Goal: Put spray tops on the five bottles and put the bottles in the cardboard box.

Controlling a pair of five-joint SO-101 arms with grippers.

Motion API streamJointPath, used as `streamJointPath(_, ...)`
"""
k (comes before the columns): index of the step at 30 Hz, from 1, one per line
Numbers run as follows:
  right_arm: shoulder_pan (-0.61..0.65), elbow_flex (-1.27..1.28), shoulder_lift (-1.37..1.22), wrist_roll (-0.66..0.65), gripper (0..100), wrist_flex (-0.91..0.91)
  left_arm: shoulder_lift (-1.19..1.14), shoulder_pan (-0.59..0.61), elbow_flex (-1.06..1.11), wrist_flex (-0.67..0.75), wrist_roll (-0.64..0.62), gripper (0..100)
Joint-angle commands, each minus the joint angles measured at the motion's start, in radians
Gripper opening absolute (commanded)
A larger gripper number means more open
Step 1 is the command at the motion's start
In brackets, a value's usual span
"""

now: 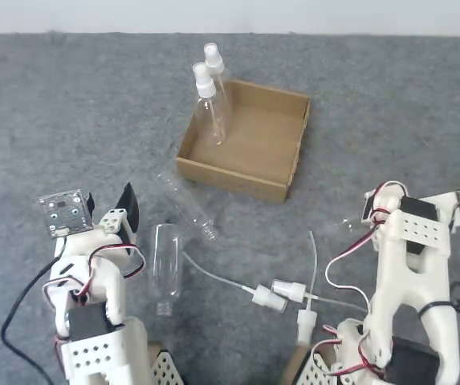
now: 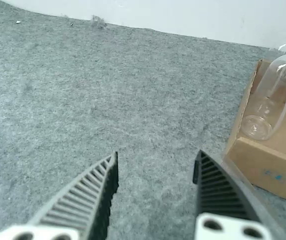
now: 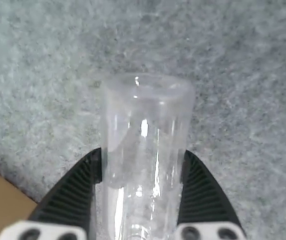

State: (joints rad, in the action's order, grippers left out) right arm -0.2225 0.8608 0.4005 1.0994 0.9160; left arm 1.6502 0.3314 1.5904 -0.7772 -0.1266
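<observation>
Two capped bottles (image 1: 211,108) lean in the upper-left corner of the cardboard box (image 1: 238,183), upper centre of the high view — two of five done. Below the box, two bare bottles (image 1: 183,204) and three spray tops (image 1: 282,293) lie on the carpet (image 1: 69,120). The right gripper (image 3: 142,156) clamps a fifth bottle (image 3: 145,115) — probably uncapped. The left gripper (image 2: 156,156) gapes wide, holding nothing.

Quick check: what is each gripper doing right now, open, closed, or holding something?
Left gripper: open, holding nothing.
Right gripper: closed on a clear bottle.
</observation>
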Motion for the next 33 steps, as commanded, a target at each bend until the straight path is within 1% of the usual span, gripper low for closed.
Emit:
streamJointPath(1, -0.008, -0.011, 0.045, 0.000, 7.4, -0.013, 0.008, 0.006, -0.018, 0.028, 0.006, 23)
streamJointPath(6, -0.012, -0.011, 0.054, 0.021, 8.4, -0.005, 0.008, 0.006, -0.018, 0.028, 0.006, 23)
streamJointPath(11, 0.018, -0.057, 0.056, 0.023, 21.1, 0.101, 0.008, 0.006, -0.018, 0.028, 0.006, 23)
streamJointPath(13, 0.031, -0.077, 0.051, 0.021, 24.6, 0.134, 0.008, 0.006, -0.018, 0.028, 0.006, 23)
streamJointPath(23, 0.047, -0.140, 0.056, 0.009, 25.4, 0.165, 0.008, 0.006, -0.018, 0.029, 0.008, 23)
streamJointPath(26, 0.047, -0.187, 0.056, -0.071, 25.4, 0.232, 0.008, 0.006, -0.018, 0.029, 0.008, 23)
streamJointPath(30, 0.044, -0.273, 0.056, -0.236, 25.4, 0.364, 0.008, 0.006, -0.018, 0.029, 0.008, 23)
streamJointPath(33, 0.044, -0.308, 0.056, -0.315, 25.4, 0.395, 0.008, 0.006, -0.018, 0.029, 0.008, 23)
